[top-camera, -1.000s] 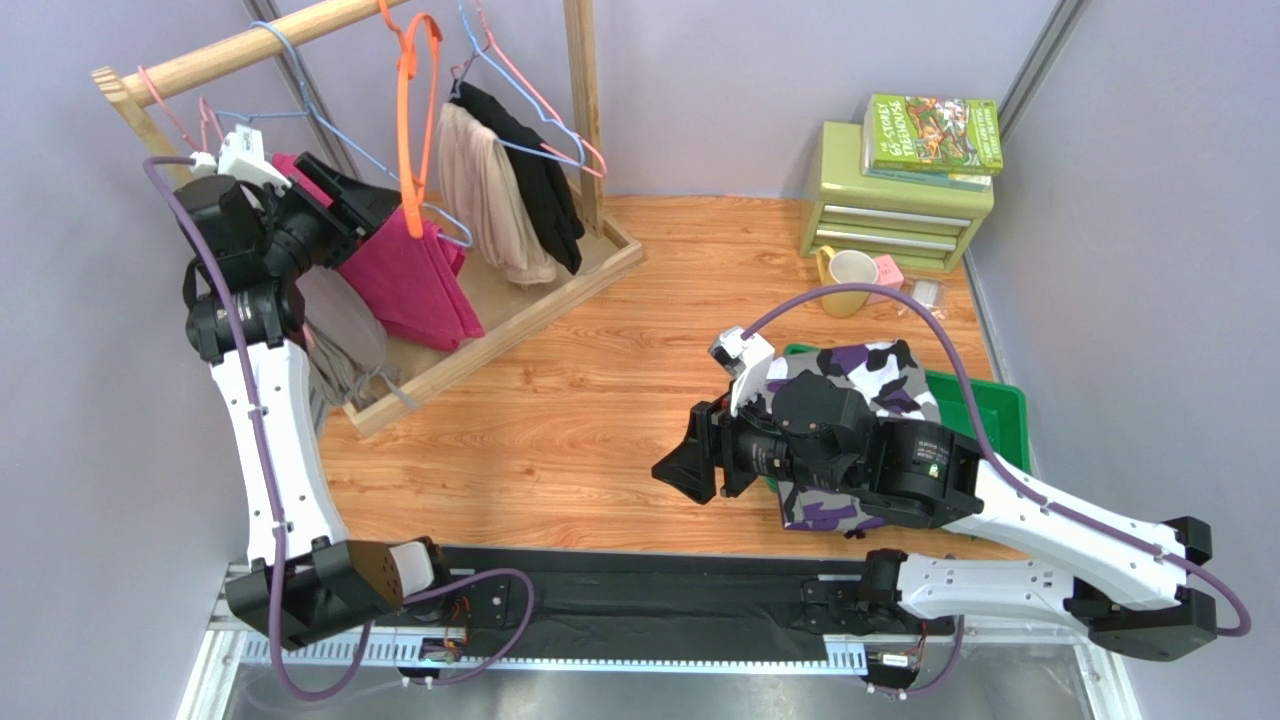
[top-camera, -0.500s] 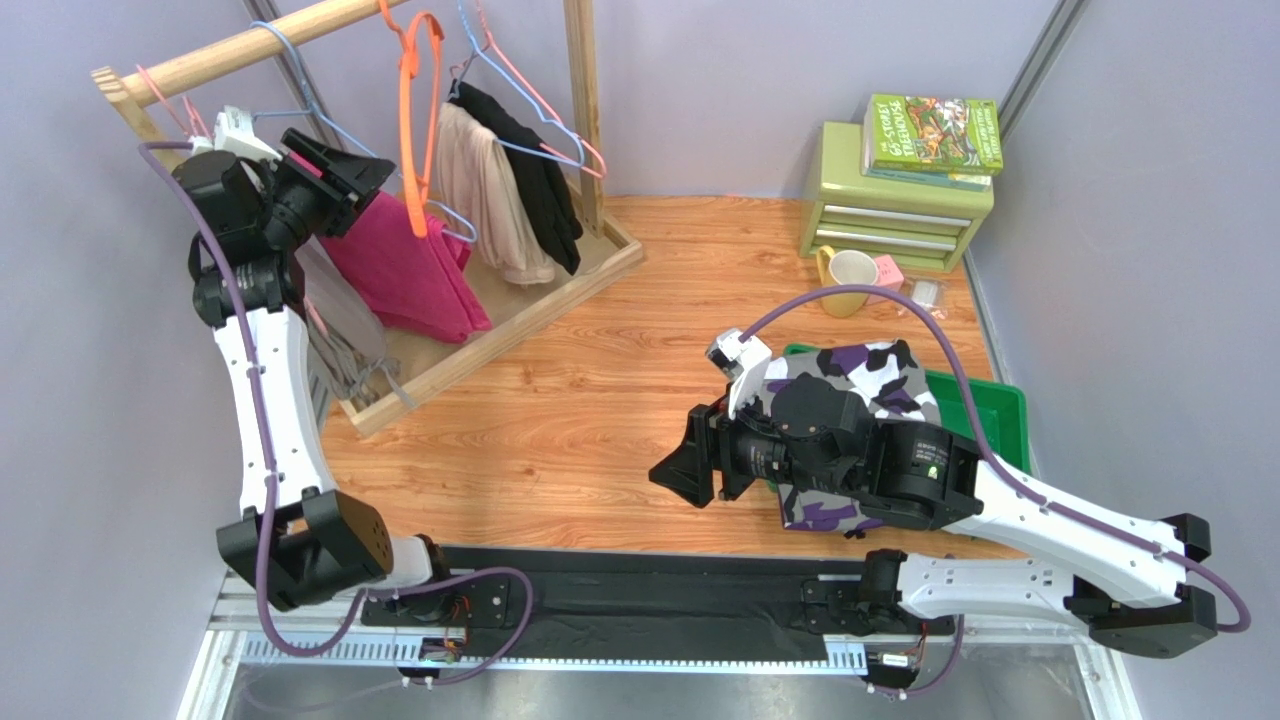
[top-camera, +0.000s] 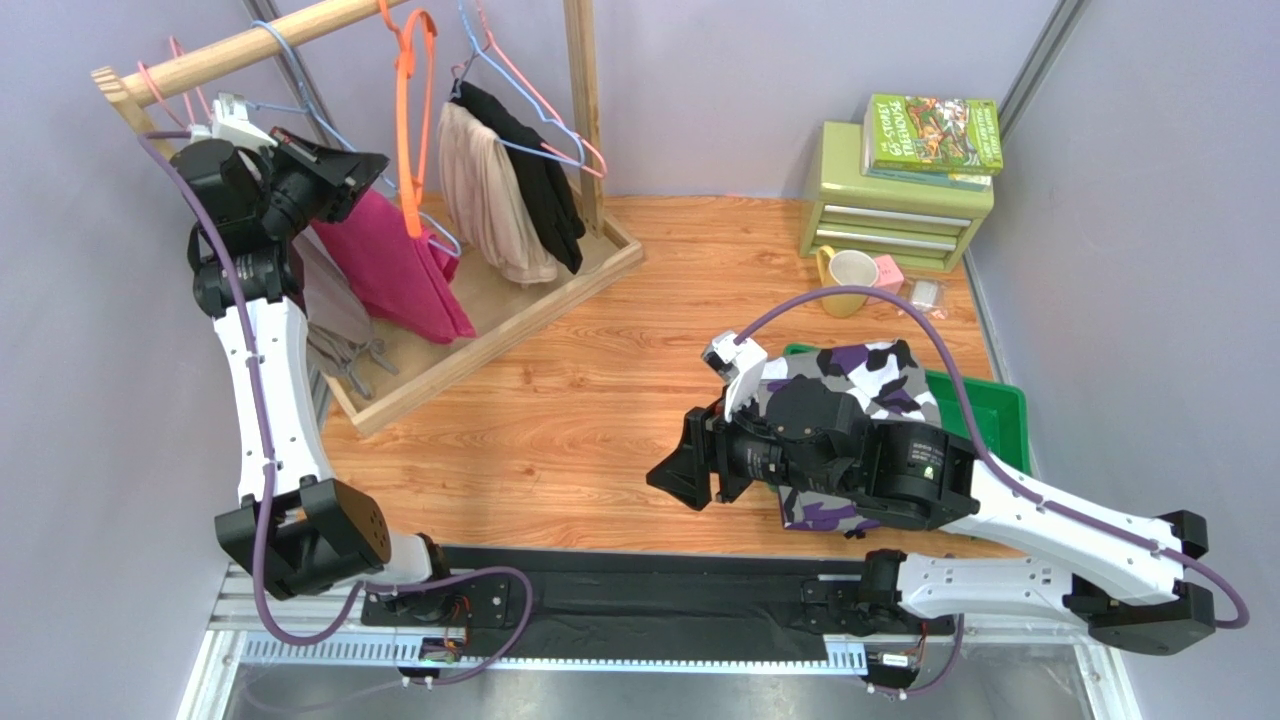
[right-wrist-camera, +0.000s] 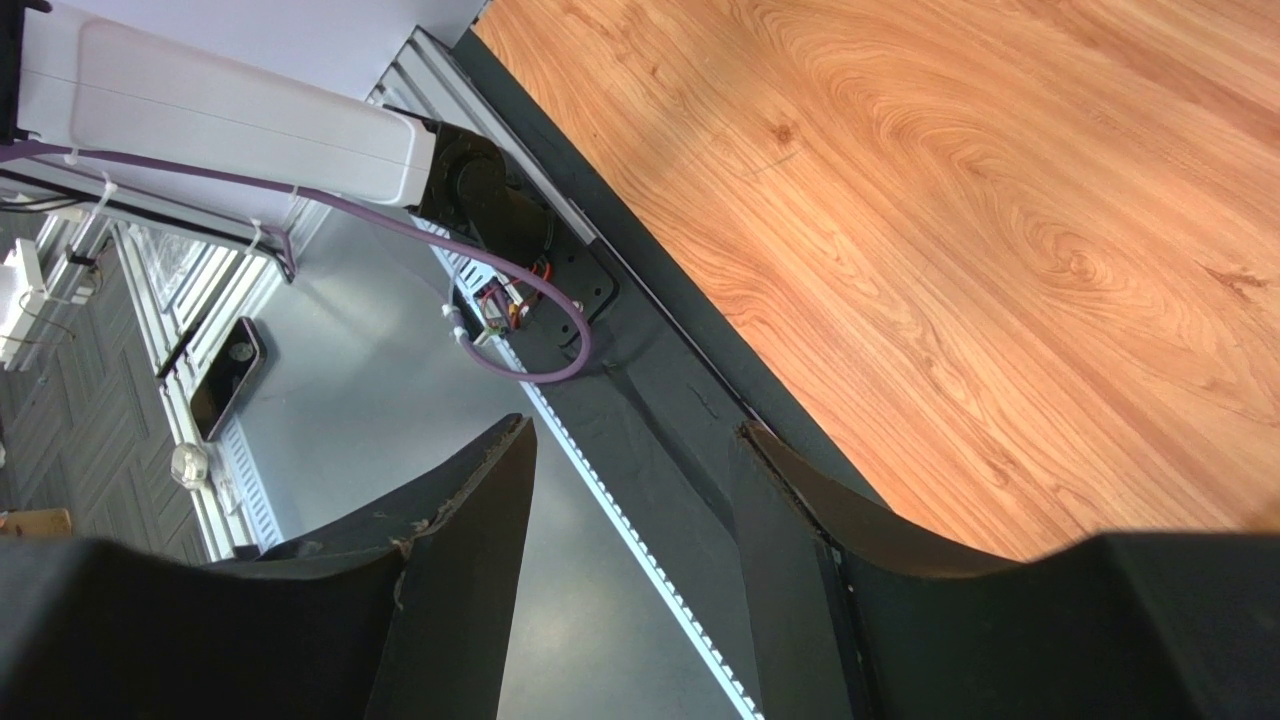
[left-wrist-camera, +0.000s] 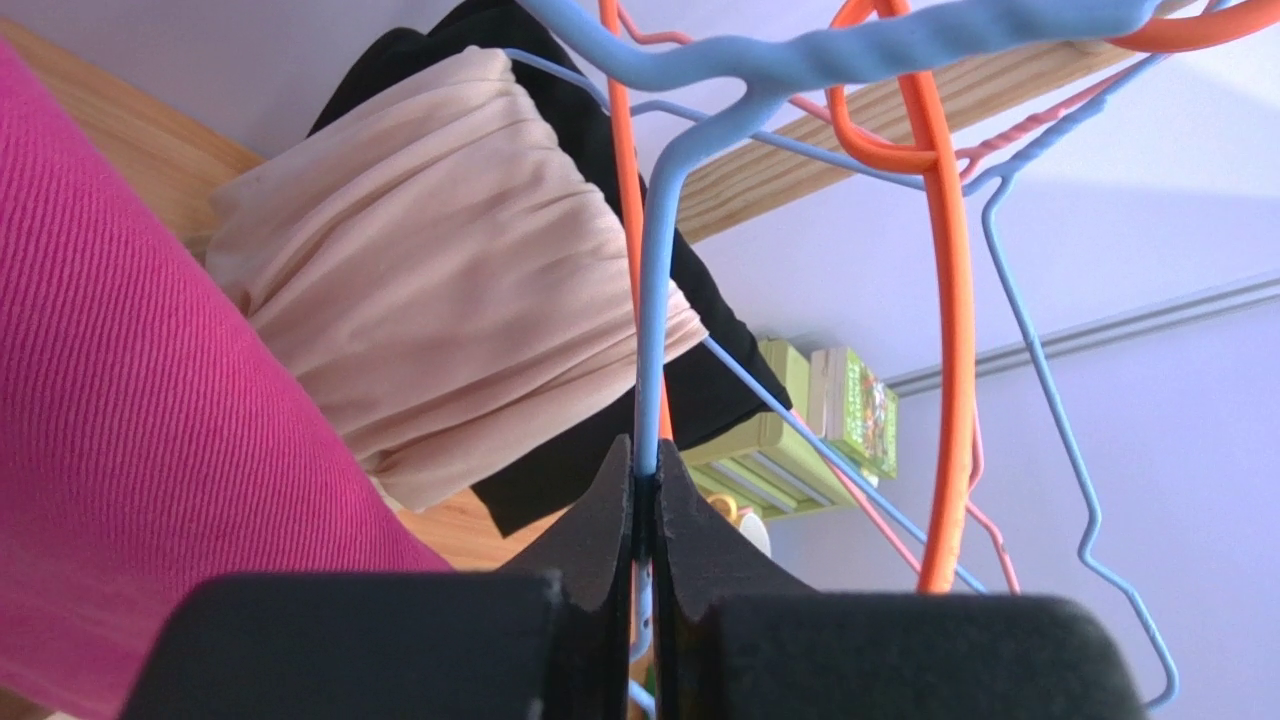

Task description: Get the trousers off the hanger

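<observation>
Since a second ago my left arm has climbed and swung in toward the wooden rack rail (top-camera: 256, 45) at the far left corner of the counter, with the plain magenta pink folded trousers (top-camera: 388, 270) still hanging beside it; my right arm has hardly shifted.

My left gripper (top-camera: 356, 162) is pressed together on the thin blue wire hanger (left-wrist-camera: 661, 300). The wrist view shows both fingers nipping the wire with no gap. The magenta cloth lies just beside them on the left. I take this hanger to be the one bearing that pair, though I cannot see where the cloth sits on it. A beige gathered garment (top-camera: 481, 188) and a black garment (top-camera: 541, 180) hang just to the right and are not my concern.

I judge the step in hand to be lifting this hanger free of the rail. Next, the hook must clear the wood without snagging the orange plastic hanger (top-camera: 409, 120) close by.

My right gripper (top-camera: 684, 462) hangs over the near edge of the counter, fingers part open and holding nothing. Behind it, toward the right edge, the purple, white and black camouflage trousers (top-camera: 857, 372) already lie in the green plastic tray (top-camera: 992, 413).
</observation>
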`<state>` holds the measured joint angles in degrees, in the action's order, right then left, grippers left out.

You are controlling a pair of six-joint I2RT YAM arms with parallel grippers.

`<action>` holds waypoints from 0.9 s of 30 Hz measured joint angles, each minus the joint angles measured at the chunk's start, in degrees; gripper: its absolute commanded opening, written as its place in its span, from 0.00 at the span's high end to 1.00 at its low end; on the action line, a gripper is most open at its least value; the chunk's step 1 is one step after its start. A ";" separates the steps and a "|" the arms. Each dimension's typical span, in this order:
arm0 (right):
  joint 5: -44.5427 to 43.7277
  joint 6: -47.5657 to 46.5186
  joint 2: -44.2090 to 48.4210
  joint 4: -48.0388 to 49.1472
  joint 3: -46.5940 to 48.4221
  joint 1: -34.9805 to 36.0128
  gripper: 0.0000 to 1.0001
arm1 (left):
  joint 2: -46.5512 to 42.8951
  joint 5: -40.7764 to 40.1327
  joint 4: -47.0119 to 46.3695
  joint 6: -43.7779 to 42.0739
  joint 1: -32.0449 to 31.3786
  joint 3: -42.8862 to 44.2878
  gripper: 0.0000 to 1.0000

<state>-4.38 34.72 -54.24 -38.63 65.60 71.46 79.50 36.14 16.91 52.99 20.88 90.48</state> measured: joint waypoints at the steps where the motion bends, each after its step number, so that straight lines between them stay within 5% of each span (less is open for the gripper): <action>1: 0.00 0.00 -0.17 0.00 0.00 0.13 0.45 | -0.33 -0.11 0.46 -0.20 0.00 0.00 1.00; 27: -0.35 0.00 -1.88 0.79 0.22 3.02 0.45 | -5.57 -0.33 14.14 -4.83 0.59 8.31 1.00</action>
<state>-4.73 34.72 -56.12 -37.85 65.82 74.48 73.93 35.81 31.05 48.16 21.47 98.78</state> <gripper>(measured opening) 0.553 0.011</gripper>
